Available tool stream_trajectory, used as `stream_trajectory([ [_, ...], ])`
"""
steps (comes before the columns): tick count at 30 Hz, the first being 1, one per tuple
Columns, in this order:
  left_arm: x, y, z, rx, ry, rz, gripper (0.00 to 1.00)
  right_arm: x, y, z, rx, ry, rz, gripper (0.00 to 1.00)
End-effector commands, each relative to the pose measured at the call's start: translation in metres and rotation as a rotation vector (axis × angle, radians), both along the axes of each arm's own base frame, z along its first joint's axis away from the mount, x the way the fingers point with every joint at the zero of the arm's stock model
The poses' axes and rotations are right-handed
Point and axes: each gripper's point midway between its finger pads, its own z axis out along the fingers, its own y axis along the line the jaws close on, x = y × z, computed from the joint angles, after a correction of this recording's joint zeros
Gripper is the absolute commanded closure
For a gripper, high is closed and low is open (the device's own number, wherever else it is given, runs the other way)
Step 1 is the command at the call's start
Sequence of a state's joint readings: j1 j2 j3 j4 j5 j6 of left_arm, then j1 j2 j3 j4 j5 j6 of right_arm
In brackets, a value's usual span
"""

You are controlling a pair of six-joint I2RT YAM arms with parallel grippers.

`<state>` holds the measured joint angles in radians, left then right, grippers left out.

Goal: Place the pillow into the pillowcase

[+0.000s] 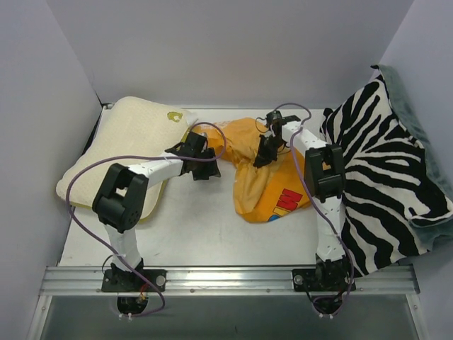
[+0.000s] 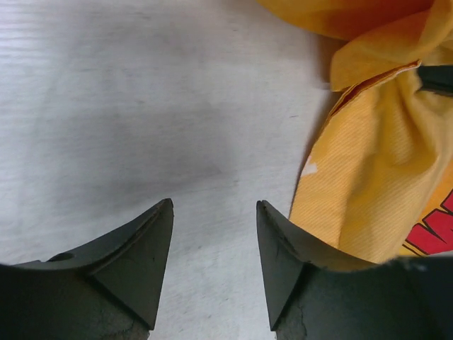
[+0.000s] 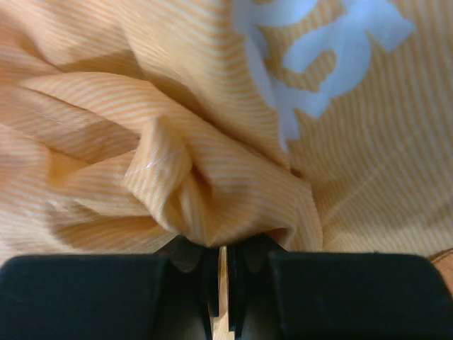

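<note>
The cream-white pillow [image 1: 127, 142] lies flat at the table's left, partly under my left arm. The orange pillowcase [image 1: 265, 188] sits crumpled in the middle, with coloured lettering showing at its near edge. My left gripper [image 1: 207, 164] hovers just left of the case. In the left wrist view its fingers [image 2: 214, 205] stand open over bare table, with nothing between them and the orange pillowcase [image 2: 375, 177] to their right. My right gripper [image 1: 265, 157] sits on the case's upper part. In the right wrist view it [image 3: 223, 251] is shut on a bunched fold of the pillowcase [image 3: 233, 142].
A zebra-striped cushion [image 1: 386, 163] leans at the right over a grey-green cloth [image 1: 425, 142], close beside my right arm. White walls enclose the left, back and right. A metal rail [image 1: 226, 278] runs along the near edge. The white table [image 1: 205, 227] shows bare in front of the case.
</note>
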<state>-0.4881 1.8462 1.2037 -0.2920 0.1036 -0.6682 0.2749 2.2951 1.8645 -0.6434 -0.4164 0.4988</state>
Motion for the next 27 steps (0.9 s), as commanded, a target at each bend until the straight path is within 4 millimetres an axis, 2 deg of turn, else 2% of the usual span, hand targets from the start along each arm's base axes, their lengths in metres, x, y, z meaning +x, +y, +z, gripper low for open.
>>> stream_trajectory([
  [1, 0.024, -0.041, 0.024, -0.093, -0.087, -0.067, 0.40, -0.012, -0.005, 0.011, -0.013, 0.021, -0.011, 1.00],
  [3, 0.024, -0.050, 0.013, -0.108, -0.054, -0.070, 0.39, -0.015, -0.012, 0.006, -0.029, 0.037, -0.021, 1.00],
  [4, 0.030, -0.057, 0.017, -0.143, -0.061, -0.053, 0.38, -0.017, -0.015, 0.002, -0.034, 0.048, -0.026, 1.00],
  [7, 0.036, -0.070, 0.011, -0.203, -0.044, -0.015, 0.36, -0.026, -0.023, -0.005, -0.038, 0.083, -0.036, 1.00],
  [8, 0.038, -0.074, 0.010, -0.220, -0.040, -0.008, 0.35, -0.031, -0.023, -0.006, -0.031, 0.096, -0.030, 1.00],
  [9, 0.038, -0.078, 0.001, -0.224, -0.020, -0.001, 0.35, -0.032, -0.023, -0.006, -0.029, 0.097, -0.027, 1.00],
  [11, 0.040, -0.093, 0.002, -0.275, -0.016, -0.010, 0.34, -0.034, -0.022, -0.006, -0.012, 0.105, -0.020, 1.00],
  [12, 0.038, -0.098, -0.006, -0.281, 0.000, -0.011, 0.33, -0.035, -0.021, -0.006, -0.007, 0.106, -0.019, 1.00],
  [13, 0.042, -0.108, 0.001, -0.340, -0.018, -0.021, 0.31, -0.036, -0.020, -0.005, 0.000, 0.110, -0.019, 1.00],
  [15, 0.042, -0.120, 0.001, -0.398, -0.031, -0.019, 0.30, -0.036, -0.017, -0.002, 0.019, 0.111, -0.015, 1.00],
  [19, 0.042, -0.129, -0.003, -0.450, -0.022, -0.008, 0.29, -0.037, -0.014, 0.004, 0.044, 0.106, -0.009, 0.94],
  [21, 0.042, -0.130, -0.014, -0.438, 0.000, 0.008, 0.35, -0.038, -0.011, 0.008, 0.063, 0.103, -0.001, 0.92],
  [23, 0.046, -0.130, -0.016, -0.427, 0.001, 0.026, 0.45, -0.038, -0.007, 0.019, 0.095, 0.088, 0.014, 0.87],
  [24, 0.047, -0.126, -0.023, -0.408, 0.013, 0.049, 0.58, -0.038, -0.006, 0.026, 0.104, 0.075, 0.017, 0.85],
  [25, 0.049, -0.125, -0.023, -0.399, 0.012, 0.059, 0.64, -0.041, -0.007, 0.028, 0.105, 0.075, 0.018, 0.81],
  [26, 0.050, -0.124, -0.020, -0.397, 0.006, 0.061, 0.70, -0.041, -0.011, 0.030, 0.105, 0.072, 0.011, 0.72],
  [27, 0.053, -0.119, -0.017, -0.394, -0.010, 0.063, 0.77, -0.040, -0.016, 0.038, 0.100, 0.049, 0.002, 0.67],
])
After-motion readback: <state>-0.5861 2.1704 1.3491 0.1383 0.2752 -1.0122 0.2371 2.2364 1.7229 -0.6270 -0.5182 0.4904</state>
